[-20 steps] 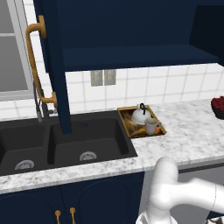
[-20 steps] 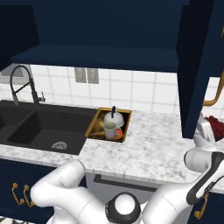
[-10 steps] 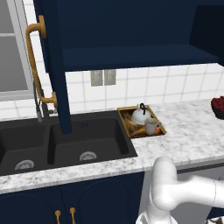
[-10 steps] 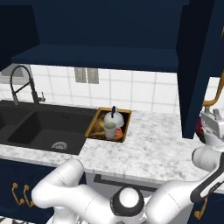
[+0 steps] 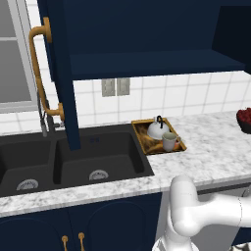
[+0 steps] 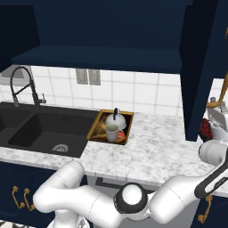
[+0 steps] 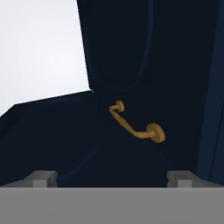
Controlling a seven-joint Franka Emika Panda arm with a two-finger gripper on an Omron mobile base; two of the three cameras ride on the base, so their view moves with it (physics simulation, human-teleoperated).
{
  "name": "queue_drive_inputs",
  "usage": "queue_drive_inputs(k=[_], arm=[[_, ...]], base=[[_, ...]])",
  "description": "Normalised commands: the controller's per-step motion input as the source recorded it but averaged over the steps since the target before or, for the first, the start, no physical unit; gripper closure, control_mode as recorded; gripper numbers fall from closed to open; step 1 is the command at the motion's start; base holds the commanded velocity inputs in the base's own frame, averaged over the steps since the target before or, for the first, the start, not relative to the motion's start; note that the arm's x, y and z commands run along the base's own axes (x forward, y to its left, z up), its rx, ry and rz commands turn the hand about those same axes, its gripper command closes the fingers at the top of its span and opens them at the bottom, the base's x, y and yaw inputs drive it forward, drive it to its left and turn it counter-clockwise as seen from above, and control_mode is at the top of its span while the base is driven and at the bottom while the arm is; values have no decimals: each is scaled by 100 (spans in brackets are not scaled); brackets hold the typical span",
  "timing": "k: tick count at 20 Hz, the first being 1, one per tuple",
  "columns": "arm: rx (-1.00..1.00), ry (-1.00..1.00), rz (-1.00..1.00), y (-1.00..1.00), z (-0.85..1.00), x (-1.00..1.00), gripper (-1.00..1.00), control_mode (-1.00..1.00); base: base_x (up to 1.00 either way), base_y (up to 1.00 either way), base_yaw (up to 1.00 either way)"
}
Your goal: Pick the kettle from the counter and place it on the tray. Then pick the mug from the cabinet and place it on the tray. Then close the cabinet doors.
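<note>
Nearest the camera on the hand, the gripper [image 7: 113,177] has its fingers [image 7: 41,177] spread as wide as they go, nothing between them, aimed at the navy face of a cabinet door [image 7: 131,65] with its curved brass handle [image 7: 135,127] a little ahead. That suits the last step, since a door is pushed rather than pinched. From the right base view the hand [image 6: 218,120] hangs at the far right, just beside the right-hand cabinet door [image 6: 198,67], which juts out toward the room edge-on; judging by this, the arm is lining up to swing it shut. Further back on the desk [image 5: 215,147], the tray [image 5: 142,135] lies beside the black sink [image 5: 73,157], placed where both items could be set down without crossing the basin. The kettle [image 5: 158,128] sits inside it toward the wall and the mug [image 5: 169,142] just in front, close together, so the two placing steps look done. Beyond and above, the cabinet [image 5: 147,29] stands open with its shelf [image 5: 152,63] bare. The left door [image 5: 61,73] also projects outward over the sink, its long brass handle [image 5: 41,73] facing the left base camera. The marbled stretch between tray and right door is open, giving the arm room to sweep; the risk is the door's leading edge catching the wrist.
</note>
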Motion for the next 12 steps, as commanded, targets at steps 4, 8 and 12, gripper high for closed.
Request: queue_drive_inputs(k=[4,8,12], arm=[[-7,0,-1,62,32,-14,-100,-100],[-1,0,0,61,48,-9,-100,-100],[0,0,0,58,51,-7,-100,-100]], base=[[0,0,0],[0,0,0],[0,0,0]])
